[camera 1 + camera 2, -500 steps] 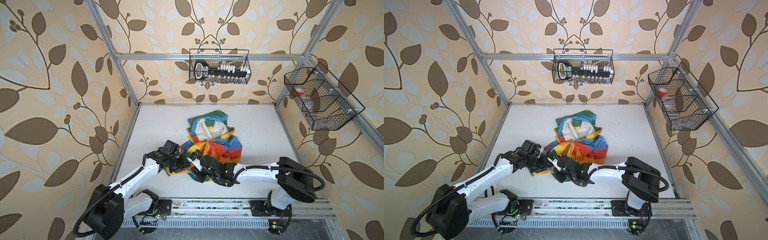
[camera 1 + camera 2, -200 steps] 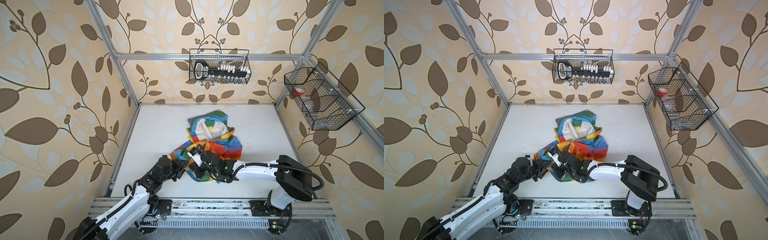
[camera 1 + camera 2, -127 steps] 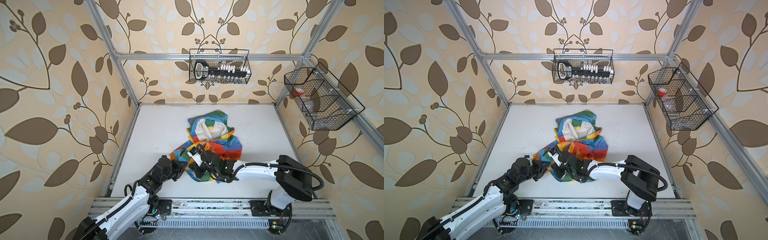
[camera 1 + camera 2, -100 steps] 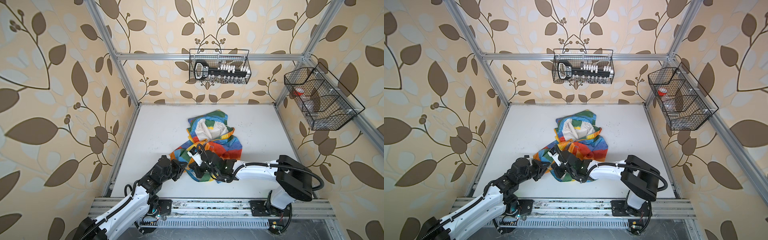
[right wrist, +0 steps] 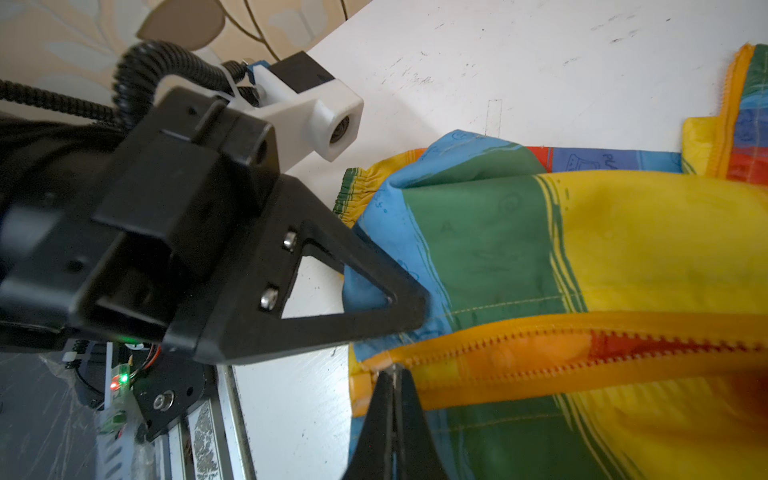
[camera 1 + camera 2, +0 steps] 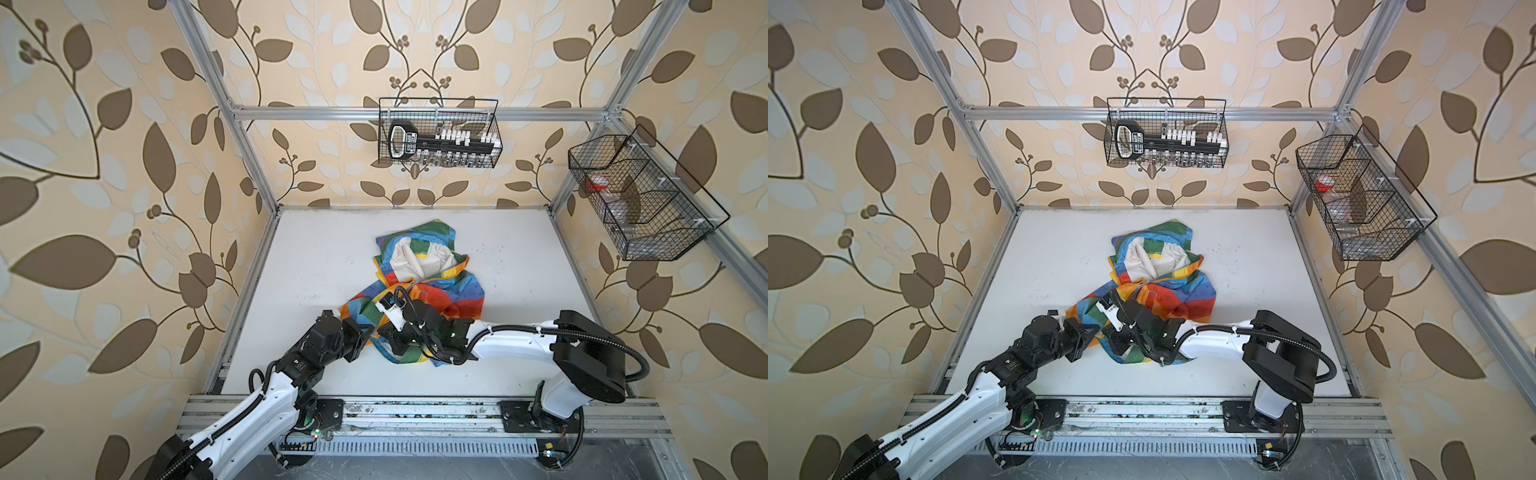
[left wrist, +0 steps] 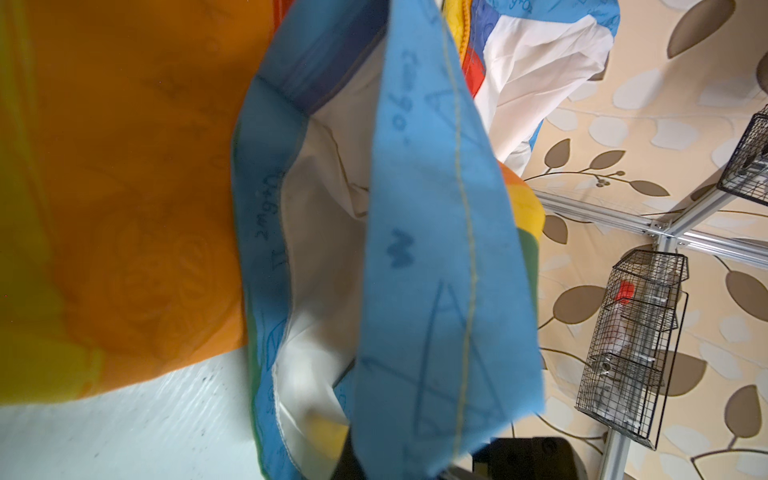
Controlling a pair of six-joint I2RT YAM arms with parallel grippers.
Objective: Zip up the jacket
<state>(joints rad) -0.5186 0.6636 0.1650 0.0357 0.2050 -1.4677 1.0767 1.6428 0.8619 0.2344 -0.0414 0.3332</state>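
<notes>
Near front-centre of desk [image 6: 307, 266]: carried jacket [image 6: 436, 291] as a crumpled heap, hood and off-white lining turned toward the back edge, lower end toward the front edge, between both arms.
Left gripper [image 6: 368, 332]: was clenched on a blue fold of jacket cloth, just beside the lower end of zipper [image 5: 582, 347].
Right gripper [image 5: 392, 374]: was clamped at that lower end, at the junction of both orange tapes; could not be resolved as holding slider pull or tape alone.
Zipper: stood open along the visible run, tooth rows parted, red cloth showing between them.
Step in hand: was judged as bracing the cloth on the left side before drawing the slider up toward the hood with the right.
Technique: called for a fixed, low left hold, pulling gently away from the hood to straighten both tapes; called for right-hand travel along the tooth line, not across it, at a slow, even pace.
Check before travel: required confirmation of a grip on the slider itself, with both tapes seated in it.
Risk: was judged as thin crinkly cloth or lining catching in the teeth, or the whole heap sliding over the desk upon loss of left tension.
</notes>
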